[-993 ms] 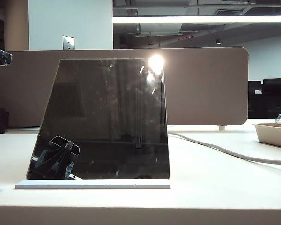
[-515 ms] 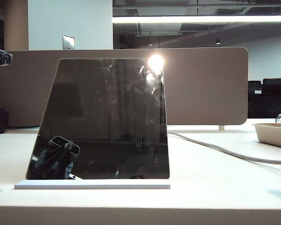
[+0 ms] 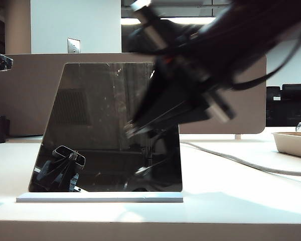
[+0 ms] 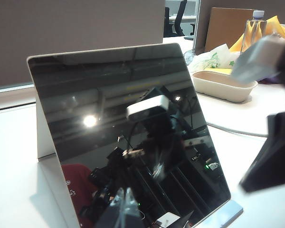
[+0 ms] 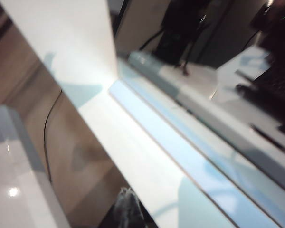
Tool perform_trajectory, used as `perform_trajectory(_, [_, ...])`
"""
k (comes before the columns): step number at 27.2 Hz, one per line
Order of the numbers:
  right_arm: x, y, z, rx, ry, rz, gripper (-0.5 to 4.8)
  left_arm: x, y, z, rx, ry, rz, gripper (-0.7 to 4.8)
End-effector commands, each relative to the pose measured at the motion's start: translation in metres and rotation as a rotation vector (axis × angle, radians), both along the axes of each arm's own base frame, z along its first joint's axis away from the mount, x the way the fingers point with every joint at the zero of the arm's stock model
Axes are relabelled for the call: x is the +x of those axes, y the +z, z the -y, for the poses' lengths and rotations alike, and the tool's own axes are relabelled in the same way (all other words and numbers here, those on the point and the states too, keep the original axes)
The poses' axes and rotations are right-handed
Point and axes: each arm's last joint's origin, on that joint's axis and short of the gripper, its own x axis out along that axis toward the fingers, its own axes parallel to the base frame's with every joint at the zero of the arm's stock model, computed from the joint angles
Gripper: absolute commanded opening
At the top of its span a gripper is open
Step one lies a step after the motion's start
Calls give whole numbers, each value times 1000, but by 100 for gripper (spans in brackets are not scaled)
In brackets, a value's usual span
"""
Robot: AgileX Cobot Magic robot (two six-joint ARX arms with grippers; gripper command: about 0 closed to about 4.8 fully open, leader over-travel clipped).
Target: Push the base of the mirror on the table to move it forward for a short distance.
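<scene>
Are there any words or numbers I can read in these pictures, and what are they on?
None can be read.
Dark reflective mirror panel: tiny pale labels show in the reflection, too small and blurred.
Small grey wall plate: no legible text.
Clear bottle with a blue cap: label too small.
Right gripper, in front of the mirror, and left gripper: only the right one blurred, no markings.

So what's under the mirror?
The mirror stands on a thin white base on the table. The blurred right gripper hides part of it.
</scene>
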Motion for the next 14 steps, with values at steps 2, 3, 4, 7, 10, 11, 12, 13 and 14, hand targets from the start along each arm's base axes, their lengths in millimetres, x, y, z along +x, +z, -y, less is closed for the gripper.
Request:
perform_trajectory(2, [10,-8,-21,-75,77,-101,-7,0,1,0,-4,-3,13,-1])
perform_trajectory(3, [13,-11,-25,-99,92,-125,-7,0,1,0,-4,-4,13,-1])
perform_trajectory(4, [16,-13,-28,-120,105,-138,-7,0,1,0,-4,-4,13,-1])
perform_trajectory(7, [20,-18,-34,-157,115,-144,-7,0,1,0,-4,-3,13,-1])
perform_trajectory(10, [21,-23,-34,-179,106,-151,-7,0,1,0,-5,-4,13,-1])
perform_trajectory(11, [22,-25,-34,-189,101,-150,-7,0,1,0,-4,-4,13,-1])
perform_trajectory(12, [23,-28,-35,-203,106,-134,-7,0,1,0,-5,-4,13,-1])
perform_trajectory(13, [24,-30,-35,-212,104,-131,-7,0,1,0,-4,-4,13,-1])
perform_trajectory(14, [25,-33,-36,-223,96,-129,-7,0,1,0,-5,-4,13,-1])
